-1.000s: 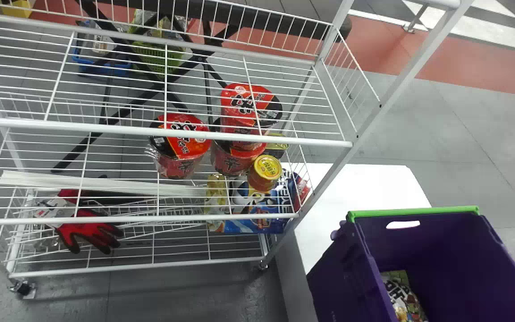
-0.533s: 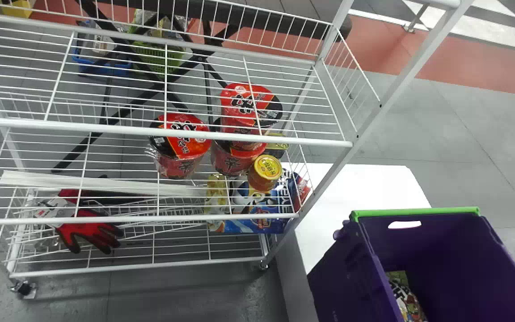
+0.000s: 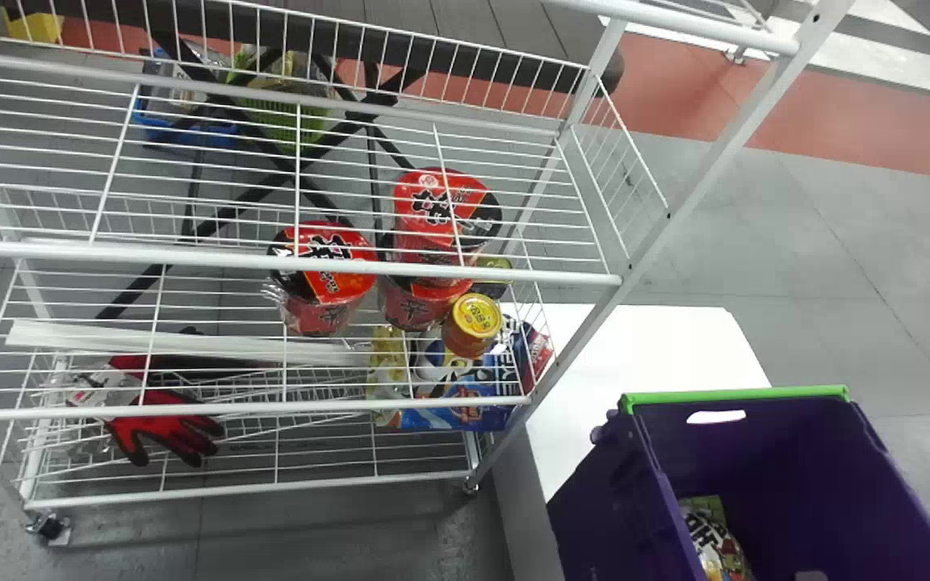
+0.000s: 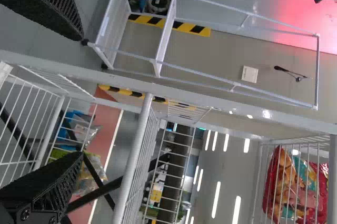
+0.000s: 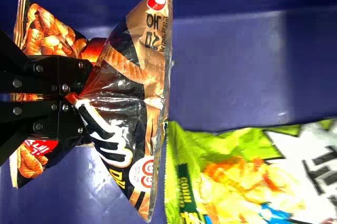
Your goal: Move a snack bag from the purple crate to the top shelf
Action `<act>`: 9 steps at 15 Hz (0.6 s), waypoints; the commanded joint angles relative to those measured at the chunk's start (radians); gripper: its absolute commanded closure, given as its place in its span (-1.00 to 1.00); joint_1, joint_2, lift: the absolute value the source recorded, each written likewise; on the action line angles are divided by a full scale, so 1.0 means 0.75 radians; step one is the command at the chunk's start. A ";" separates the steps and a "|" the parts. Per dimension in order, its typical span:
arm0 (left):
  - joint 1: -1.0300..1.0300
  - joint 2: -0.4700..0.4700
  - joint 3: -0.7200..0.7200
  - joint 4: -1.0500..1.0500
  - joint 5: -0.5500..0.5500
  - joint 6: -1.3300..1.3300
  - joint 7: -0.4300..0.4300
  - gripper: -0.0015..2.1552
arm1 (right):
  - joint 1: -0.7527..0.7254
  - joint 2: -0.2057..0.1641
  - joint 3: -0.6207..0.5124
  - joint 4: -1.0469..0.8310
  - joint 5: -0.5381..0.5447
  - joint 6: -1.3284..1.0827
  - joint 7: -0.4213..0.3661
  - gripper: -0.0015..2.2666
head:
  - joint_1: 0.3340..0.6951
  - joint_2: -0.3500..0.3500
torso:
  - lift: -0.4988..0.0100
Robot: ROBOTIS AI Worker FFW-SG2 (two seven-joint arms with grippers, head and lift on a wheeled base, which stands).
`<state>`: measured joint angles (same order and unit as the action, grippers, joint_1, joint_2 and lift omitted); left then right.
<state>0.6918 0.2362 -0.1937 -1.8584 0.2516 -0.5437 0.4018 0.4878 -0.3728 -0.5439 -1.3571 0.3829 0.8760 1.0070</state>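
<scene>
1. Right tool is closed on the dark-and-gold snack bag, pinched at its middle inside the purple crate. Left tool is held open by the rack.
2. So the grab looks done, I'd guess; lifting out, carrying over and setting down on the top shelf are all left.
3. Compared with the earlier head frame, rack and crate sit a bit lower, and more upper rail is shown. Green bag is still in the crate.

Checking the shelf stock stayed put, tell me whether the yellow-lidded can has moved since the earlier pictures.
No; the yellow-lidded can keeps its place left of the shelf's right front post.
</scene>
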 commanded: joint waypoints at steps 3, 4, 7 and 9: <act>0.000 0.000 -0.002 -0.001 0.000 0.000 0.000 -1.00 | 0.002 0.000 -0.015 -0.001 -0.001 -0.003 0.007 0.68 | 1.00 -1.00 | -0.60; 0.002 0.000 -0.002 -0.001 0.000 0.000 0.000 -1.00 | 0.006 0.000 -0.015 -0.001 -0.001 -0.007 0.007 0.68 | 1.00 -1.00 | -0.59; 0.006 0.002 -0.004 -0.009 0.000 0.000 0.000 -1.00 | 0.014 0.000 -0.025 -0.003 0.001 -0.032 0.026 0.68 | 1.00 -1.00 | -0.54; 0.010 0.004 -0.004 -0.013 0.000 0.000 0.000 -1.00 | 0.018 0.000 -0.032 -0.003 0.001 -0.036 0.026 0.68 | 1.00 -1.00 | -0.51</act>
<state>0.6970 0.2379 -0.1963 -1.8667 0.2514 -0.5437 0.4018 0.4996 -0.3728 -0.5648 -1.3590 0.3832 0.8525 1.0265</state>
